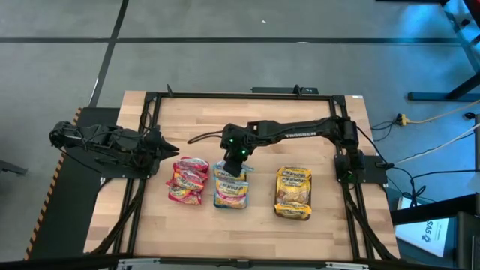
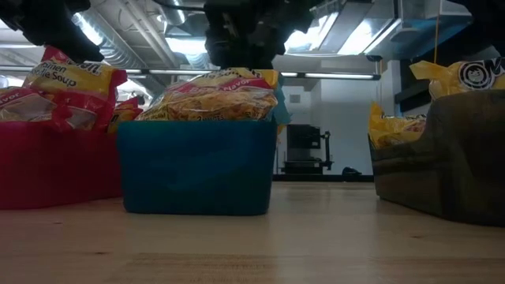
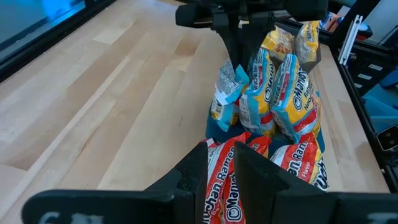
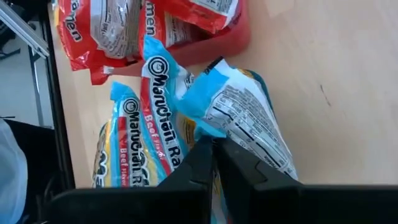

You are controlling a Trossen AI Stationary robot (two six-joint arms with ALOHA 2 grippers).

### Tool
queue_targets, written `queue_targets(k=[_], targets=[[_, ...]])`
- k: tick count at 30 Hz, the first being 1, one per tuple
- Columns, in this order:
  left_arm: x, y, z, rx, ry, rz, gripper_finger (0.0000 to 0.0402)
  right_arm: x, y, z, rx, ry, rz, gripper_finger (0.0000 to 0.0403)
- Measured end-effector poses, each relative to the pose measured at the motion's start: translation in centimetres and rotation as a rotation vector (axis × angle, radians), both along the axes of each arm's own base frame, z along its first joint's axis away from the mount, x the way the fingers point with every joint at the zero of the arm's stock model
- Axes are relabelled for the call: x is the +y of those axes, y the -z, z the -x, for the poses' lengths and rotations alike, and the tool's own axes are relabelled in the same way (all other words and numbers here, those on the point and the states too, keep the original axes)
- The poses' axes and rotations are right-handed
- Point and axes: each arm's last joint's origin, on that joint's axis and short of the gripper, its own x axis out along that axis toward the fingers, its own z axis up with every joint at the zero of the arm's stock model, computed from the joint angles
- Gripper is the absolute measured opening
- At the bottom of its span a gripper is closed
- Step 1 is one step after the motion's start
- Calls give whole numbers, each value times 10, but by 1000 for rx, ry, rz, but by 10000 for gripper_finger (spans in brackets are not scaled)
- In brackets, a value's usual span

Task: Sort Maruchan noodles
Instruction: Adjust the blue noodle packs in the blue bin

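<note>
Pale planked wooden worktop (image 1: pixel 315 232) carries three rectangular trays: red (image 2: pixel 55 170), teal (image 2: pixel 197 170), dark grey (image 2: pixel 450 166). Crinkly blue-edged Maruchan noodles (image 1: pixel 231 187) fill the teal one; the right end effector (image 1: pixel 237 166) pinches one packet's edge. Left end effector (image 1: pixel 166 146): cannot tell.

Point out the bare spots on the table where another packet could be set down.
Bare wood lies between the blue tray and the dark grey tray, behind all three trays, and along the front edge. It is crowded above the blue tray, where the right gripper pinches a blue-edged packet.
</note>
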Motion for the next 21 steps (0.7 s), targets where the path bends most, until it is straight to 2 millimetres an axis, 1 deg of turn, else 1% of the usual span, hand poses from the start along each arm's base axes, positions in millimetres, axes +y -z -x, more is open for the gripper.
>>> queue_targets(k=[5,7,9,13,17,19,21], targets=[[0,0,0,-1,0,0,71,-1,-2,-2,-31,-6,-13,26],[0,0,0,0,1,0,71,-4,-8,-2,-68,-15,-47,26],[0,0,0,0,0,0,71,-6,-22,-1,-124,-18,-67,26],[0,0,0,1,0,0,71,-9,-49,9,-194,5,-40,26],[0,2,1,26,0,-5,71,-8,-75,23,-244,11,-32,26],[0,3,1,33,1,-6,71,-6,-88,34,-230,34,-69,26],[0,3,2,33,5,-4,71,-4,-94,44,-176,59,-98,26]])
